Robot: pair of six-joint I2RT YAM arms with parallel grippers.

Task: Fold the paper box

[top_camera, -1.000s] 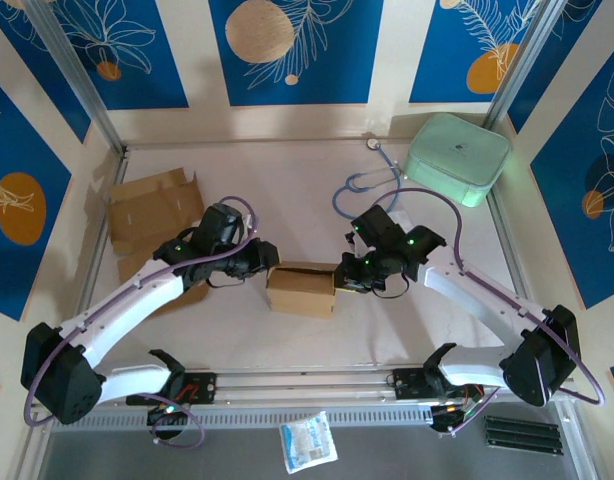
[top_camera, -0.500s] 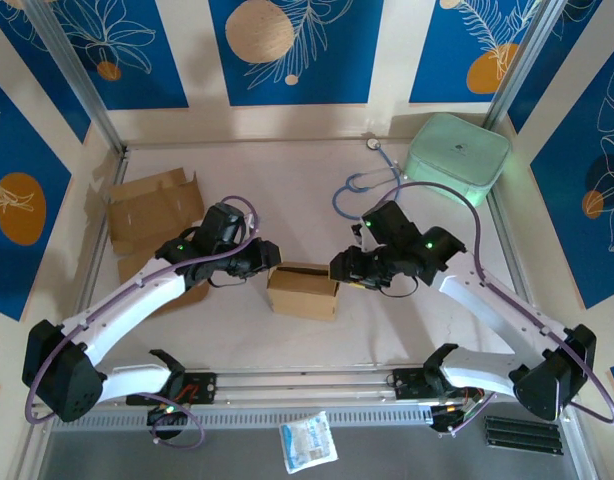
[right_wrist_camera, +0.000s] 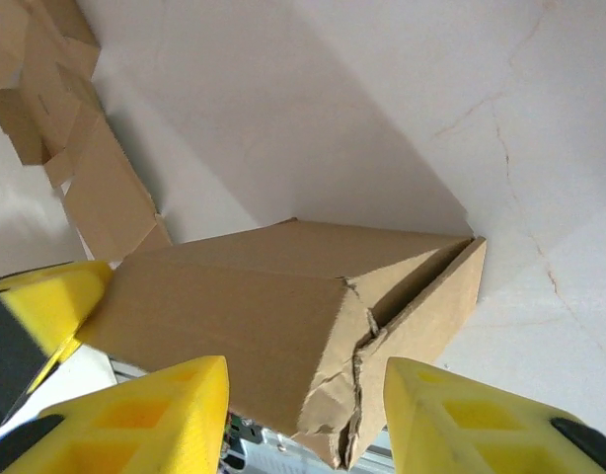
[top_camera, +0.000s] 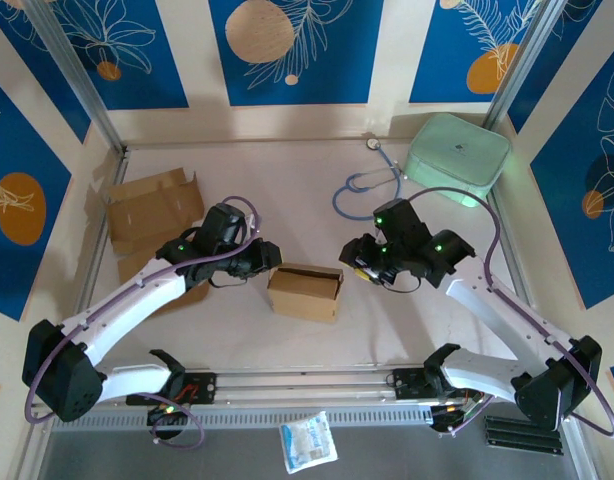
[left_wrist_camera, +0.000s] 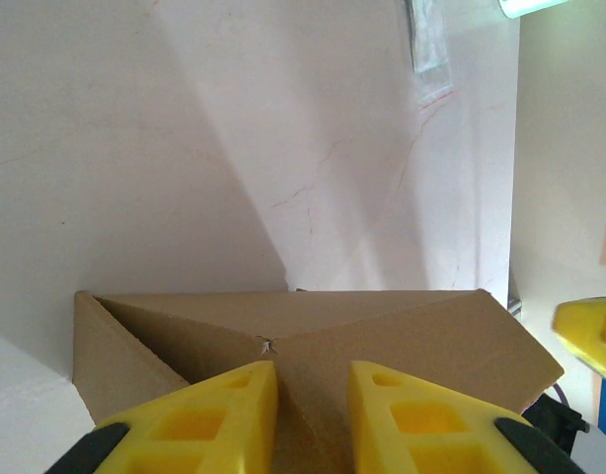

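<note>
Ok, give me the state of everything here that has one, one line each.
paper box: mostly folded, right-end flap ajar
flat cardboard: unfolded, lying flat
green case: lid closed
left gripper: nearly shut at the box's left end, grip unclear
right gripper: open, at the box's right end, holding nothing

Stethoscope (top_camera: pixel 372 177) — mint case (top_camera: pixel 457 158) — plastic packet (top_camera: pixel 307 441)

Top camera sits above and behind the arm bases, looking down over the whole table (top_camera: pixel 287 200). Left wrist camera looks close past its fingers (left_wrist_camera: pixel 189 425) at one end of the box (left_wrist_camera: pixel 402 336); right wrist camera, the opposite end. All share the box.
</note>
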